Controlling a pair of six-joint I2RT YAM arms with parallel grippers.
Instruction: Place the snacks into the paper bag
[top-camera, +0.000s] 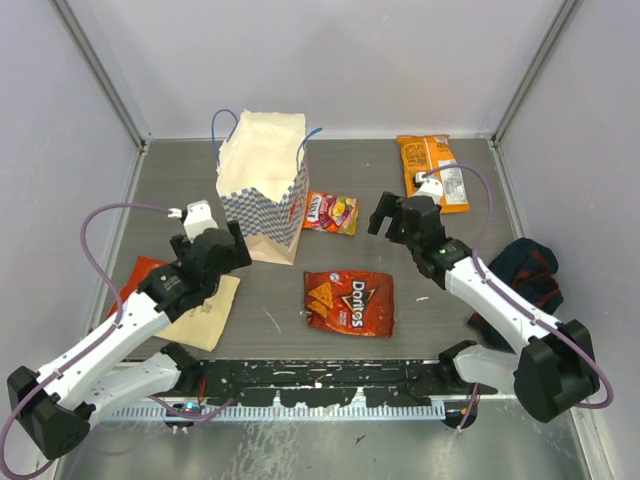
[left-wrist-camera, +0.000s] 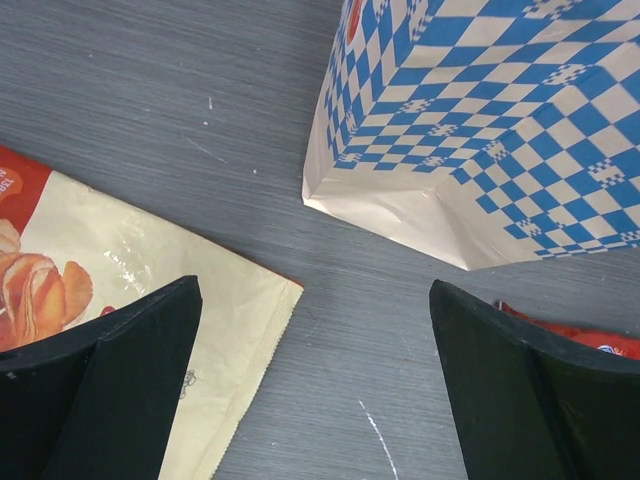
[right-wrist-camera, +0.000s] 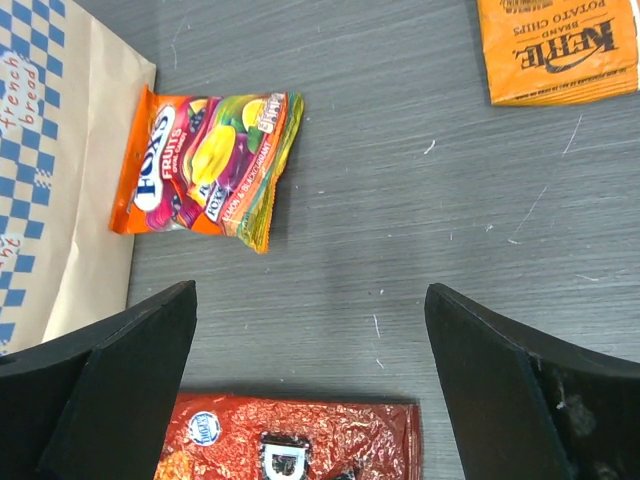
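Paper bag (top-camera: 262, 190) stands open at the table's (top-camera: 350, 165) rear left, seen from overhead. The candy pack (top-camera: 331, 212) lies just beside it, the Doritos bag (top-camera: 348, 302) nearer the arms and the orange pack (top-camera: 432, 170) at rear right. Left gripper (top-camera: 228, 243) and right gripper (top-camera: 390, 212) both hang spread and empty. The left wrist camera alone shows the bag's creased checked corner beside a red-and-cream packet (left-wrist-camera: 150, 270). The right wrist camera makes the labels legible: Fox's Fruits, Kettle potato chips.

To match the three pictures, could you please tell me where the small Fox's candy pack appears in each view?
Top external: the candy pack lies just right of the paper bag.
Left wrist: not in it.
Right wrist: upper left, beside the paper bag.
Shared landmark: the paper bag's checked band.
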